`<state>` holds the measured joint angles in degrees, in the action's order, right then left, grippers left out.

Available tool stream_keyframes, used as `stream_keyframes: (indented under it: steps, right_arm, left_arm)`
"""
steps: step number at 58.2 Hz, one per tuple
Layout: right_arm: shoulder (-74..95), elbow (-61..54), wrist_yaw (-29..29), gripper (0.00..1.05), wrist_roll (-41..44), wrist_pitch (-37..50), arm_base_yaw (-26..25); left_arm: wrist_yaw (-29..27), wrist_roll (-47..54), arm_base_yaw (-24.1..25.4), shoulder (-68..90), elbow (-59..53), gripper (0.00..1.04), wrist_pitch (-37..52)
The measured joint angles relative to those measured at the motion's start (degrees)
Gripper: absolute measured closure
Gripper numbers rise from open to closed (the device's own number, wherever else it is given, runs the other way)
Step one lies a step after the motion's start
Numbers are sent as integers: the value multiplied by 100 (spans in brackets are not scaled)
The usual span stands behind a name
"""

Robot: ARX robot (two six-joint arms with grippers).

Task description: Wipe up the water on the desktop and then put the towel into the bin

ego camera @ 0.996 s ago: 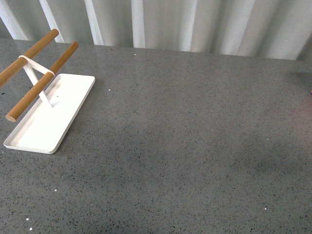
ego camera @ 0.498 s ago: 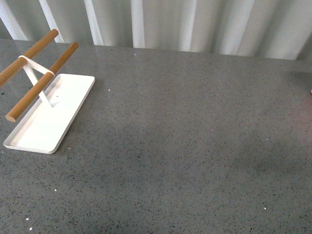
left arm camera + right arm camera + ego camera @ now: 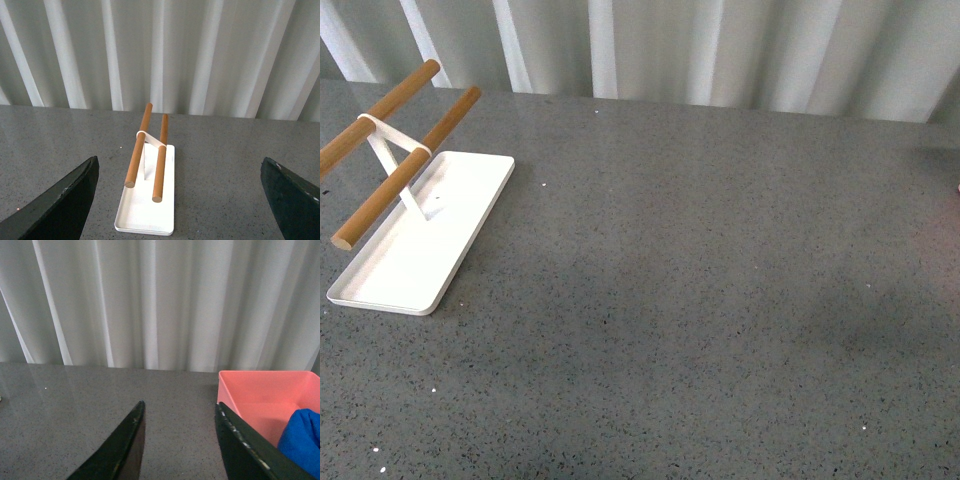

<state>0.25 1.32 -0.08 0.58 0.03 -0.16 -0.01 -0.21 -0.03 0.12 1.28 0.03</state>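
Observation:
The dark grey speckled desktop (image 3: 700, 290) fills the front view; neither arm shows there. In the right wrist view the bright blue towel (image 3: 302, 437) lies inside a pink bin (image 3: 260, 395), partly hidden by one finger. My right gripper (image 3: 180, 412) hangs open above the desktop (image 3: 75, 405) beside the bin, holding nothing. My left gripper (image 3: 180, 167) is wide open over the desktop (image 3: 220, 170), its dark fingers (image 3: 60, 205) at the frame's sides, nothing between them.
A white rectangular tray (image 3: 420, 240) with a white stand carrying two wooden rods (image 3: 410, 165) sits at the desktop's left; it also shows in the left wrist view as tray (image 3: 145, 215) and rods (image 3: 140, 145). White pleated curtains (image 3: 720, 50) back the desk.

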Motion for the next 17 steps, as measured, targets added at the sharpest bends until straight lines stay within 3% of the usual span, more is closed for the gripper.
stream_keyframes:
  steps: [17]
  right_arm:
    - [0,0,2,7,0,0,0]
  left_arm:
    - [0,0,0,0,0,7,0]
